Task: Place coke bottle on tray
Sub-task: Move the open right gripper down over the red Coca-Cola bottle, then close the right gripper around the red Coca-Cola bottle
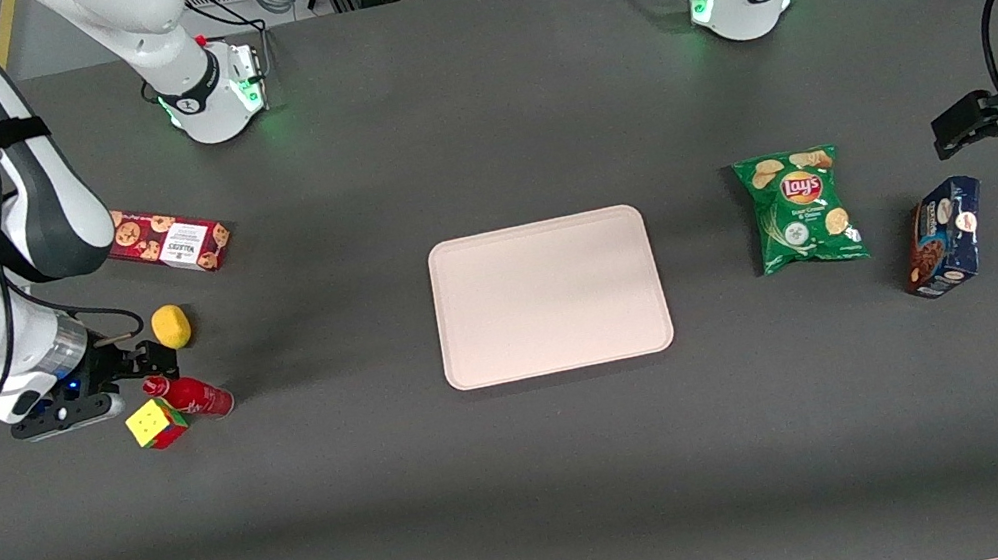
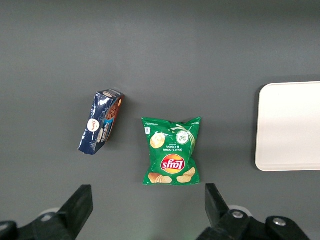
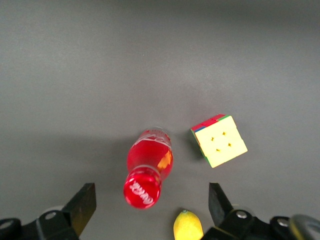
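One coke bottle (image 1: pixel 194 396), one tray (image 1: pixel 548 296), one multicoloured cube (image 1: pixel 156 423), one lemon (image 1: pixel 171 326), one red cookie box (image 1: pixel 170 240), one green chip bag (image 1: pixel 801 208), one blue box (image 1: pixel 945 236), one gripper (image 1: pixel 131 372) above the bottle's cap end.

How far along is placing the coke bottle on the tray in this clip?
Early stage. Nothing is placed: the tray holds nothing. The coke bottle lies on the table beside the multicoloured cube. The end effector is open, above the bottle, fingers either side, not gripping. Left: grasp, lift, carry, set down.

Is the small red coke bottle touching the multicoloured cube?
Apart. The right wrist view shows bare table between the coke bottle and the cube; the open gripper hovers above the bottle.
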`<action>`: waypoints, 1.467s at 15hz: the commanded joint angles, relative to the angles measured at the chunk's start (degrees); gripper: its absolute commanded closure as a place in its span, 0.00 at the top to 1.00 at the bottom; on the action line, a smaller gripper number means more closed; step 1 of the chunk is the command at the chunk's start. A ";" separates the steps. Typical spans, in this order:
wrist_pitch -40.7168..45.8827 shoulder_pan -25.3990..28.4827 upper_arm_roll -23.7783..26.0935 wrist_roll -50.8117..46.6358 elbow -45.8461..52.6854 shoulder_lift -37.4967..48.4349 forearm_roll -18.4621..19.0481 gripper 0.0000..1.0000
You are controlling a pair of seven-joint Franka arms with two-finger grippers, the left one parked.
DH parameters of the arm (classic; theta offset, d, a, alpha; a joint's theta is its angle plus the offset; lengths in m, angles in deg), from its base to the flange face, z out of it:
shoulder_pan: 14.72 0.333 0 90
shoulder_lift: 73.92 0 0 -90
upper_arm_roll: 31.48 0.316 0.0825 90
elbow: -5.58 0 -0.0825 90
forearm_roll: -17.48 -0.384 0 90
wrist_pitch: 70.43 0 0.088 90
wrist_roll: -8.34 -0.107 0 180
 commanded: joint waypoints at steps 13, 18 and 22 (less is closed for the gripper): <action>-3.75 -0.15 0.14 1.18 -0.25 -3.86 2.40 0.56; -3.75 0.20 0.14 0.91 -0.17 -3.24 2.40 0.00; -2.35 0.46 0.40 0.65 0.36 -0.88 2.31 0.00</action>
